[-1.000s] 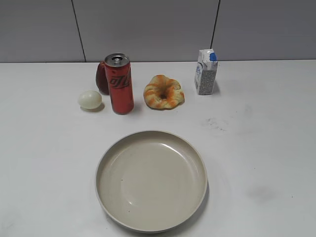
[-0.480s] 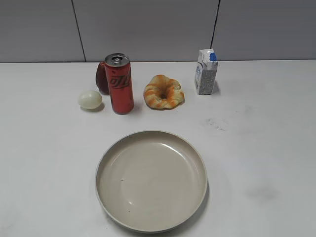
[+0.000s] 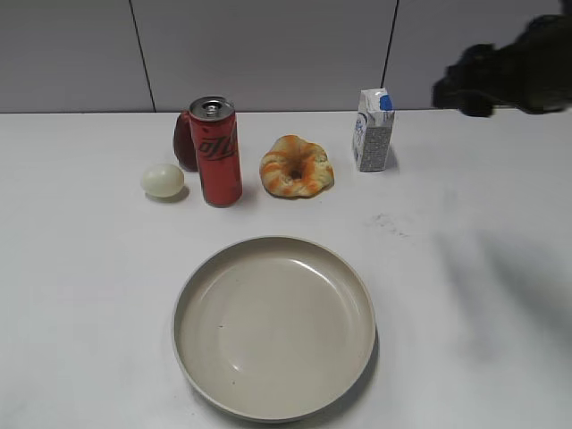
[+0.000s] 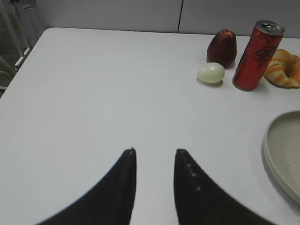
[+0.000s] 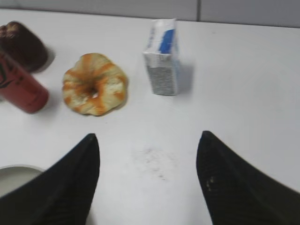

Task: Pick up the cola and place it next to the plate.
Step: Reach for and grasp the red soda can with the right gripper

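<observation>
The cola [image 3: 217, 151] is a tall slim red can with black lettering, standing upright behind the plate [image 3: 273, 326], a large beige dish near the front. The can also shows in the left wrist view [image 4: 257, 56] and, cut off, at the left edge of the right wrist view [image 5: 18, 84]. My right gripper [image 5: 149, 137] is open and empty above the table, right of the can; in the exterior view it is a dark blur at the upper right [image 3: 474, 82]. My left gripper [image 4: 154, 152] is part open and empty, high over the left part of the table.
A dark red fruit [image 3: 183, 140] stands behind the can and a pale egg [image 3: 163, 180] to its left. A croissant-like bread ring [image 3: 297, 166] lies to its right, then a small milk carton [image 3: 373, 130]. A grey smudge [image 3: 391, 223] marks the white table.
My right arm has come into the exterior view at the upper right, casting a shadow on the table's right side. The objects have not moved.
</observation>
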{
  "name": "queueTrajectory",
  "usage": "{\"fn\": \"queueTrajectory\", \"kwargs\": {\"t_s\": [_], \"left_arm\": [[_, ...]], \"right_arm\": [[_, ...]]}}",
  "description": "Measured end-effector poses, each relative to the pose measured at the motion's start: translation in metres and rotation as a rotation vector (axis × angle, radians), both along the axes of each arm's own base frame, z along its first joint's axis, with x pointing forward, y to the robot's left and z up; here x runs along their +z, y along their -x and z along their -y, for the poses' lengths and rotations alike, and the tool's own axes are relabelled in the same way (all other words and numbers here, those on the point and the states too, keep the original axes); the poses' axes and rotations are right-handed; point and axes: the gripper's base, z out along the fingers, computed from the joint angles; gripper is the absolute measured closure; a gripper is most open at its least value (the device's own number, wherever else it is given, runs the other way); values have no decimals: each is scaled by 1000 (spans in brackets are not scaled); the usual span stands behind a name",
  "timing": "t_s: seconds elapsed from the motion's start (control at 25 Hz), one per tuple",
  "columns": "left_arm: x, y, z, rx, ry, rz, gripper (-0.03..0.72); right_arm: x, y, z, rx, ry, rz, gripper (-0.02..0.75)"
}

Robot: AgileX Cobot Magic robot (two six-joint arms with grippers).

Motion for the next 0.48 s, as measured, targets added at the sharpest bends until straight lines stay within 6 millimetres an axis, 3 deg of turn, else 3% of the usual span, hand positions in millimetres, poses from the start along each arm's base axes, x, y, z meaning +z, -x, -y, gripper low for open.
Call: {"fn": "queueTrajectory", "kwargs": {"t_s": [0.12, 0.32, 0.48], "left_arm": [[0, 0, 0, 0, 0, 0, 468], [0, 0, 0, 0, 0, 0, 468], [0, 0, 0, 0, 0, 0, 468]], "right_arm": [[0, -24, -43, 118, 19, -58, 222], [11, -52, -113, 320, 70, -47, 92], [11, -73, -164, 445, 118, -79, 74]]}}
